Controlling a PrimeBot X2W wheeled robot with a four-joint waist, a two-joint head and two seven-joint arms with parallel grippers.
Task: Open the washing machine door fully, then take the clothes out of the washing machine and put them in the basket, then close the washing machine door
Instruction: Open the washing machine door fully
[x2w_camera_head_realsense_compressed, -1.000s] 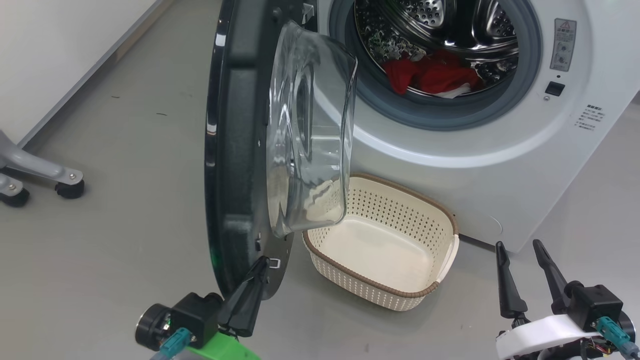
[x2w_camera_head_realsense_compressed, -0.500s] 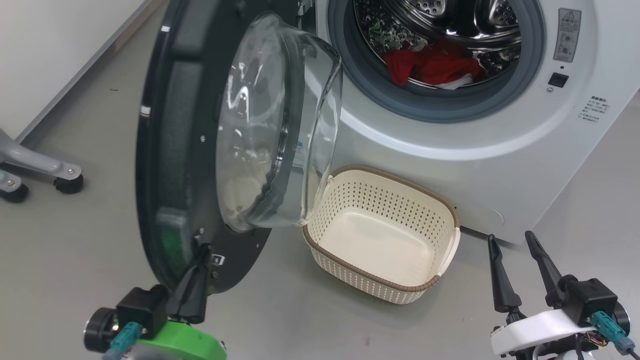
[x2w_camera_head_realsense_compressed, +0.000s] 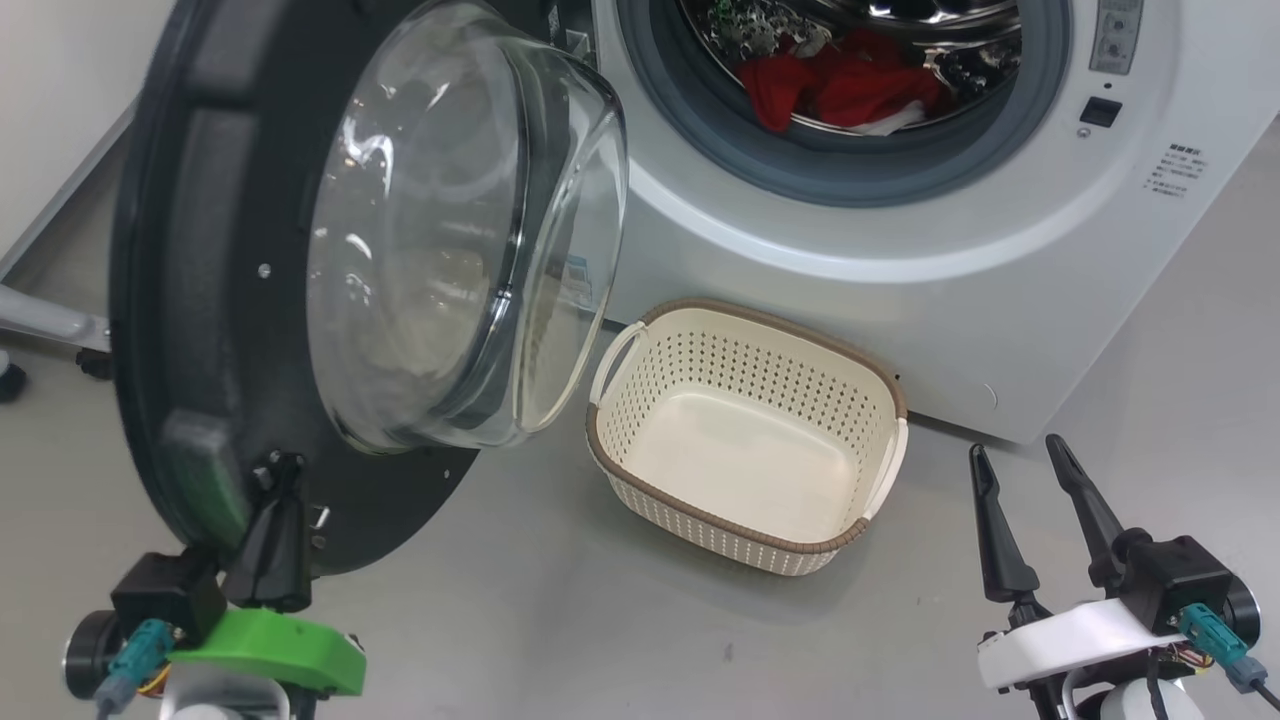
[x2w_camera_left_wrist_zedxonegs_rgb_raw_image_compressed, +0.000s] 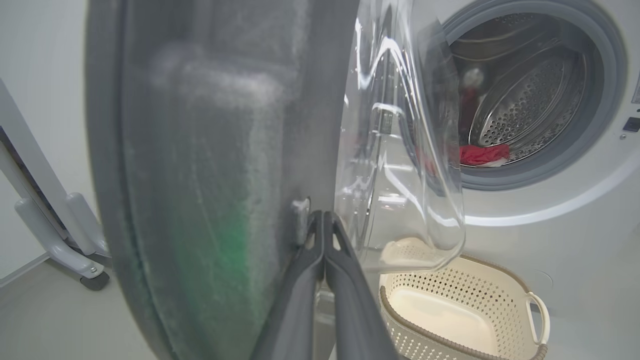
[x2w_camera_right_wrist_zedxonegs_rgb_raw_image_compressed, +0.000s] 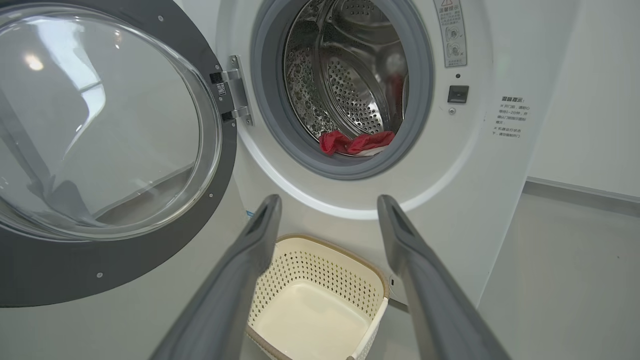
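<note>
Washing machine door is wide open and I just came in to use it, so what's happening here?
A two-armed robot is swinging the washing machine door further open. Its left claw, fingers shut together, has its tips at the lower inner edge of the washing machine door, which stands swung wide. The red clothes lie in the drum, not yet taken out. The basket on the floor holds nothing. The right claw hangs open and empty nearby.

One basket (x2w_camera_head_realsense_compressed: 770, 370), one door (x2w_camera_head_realsense_compressed: 180, 300) (open)
</note>
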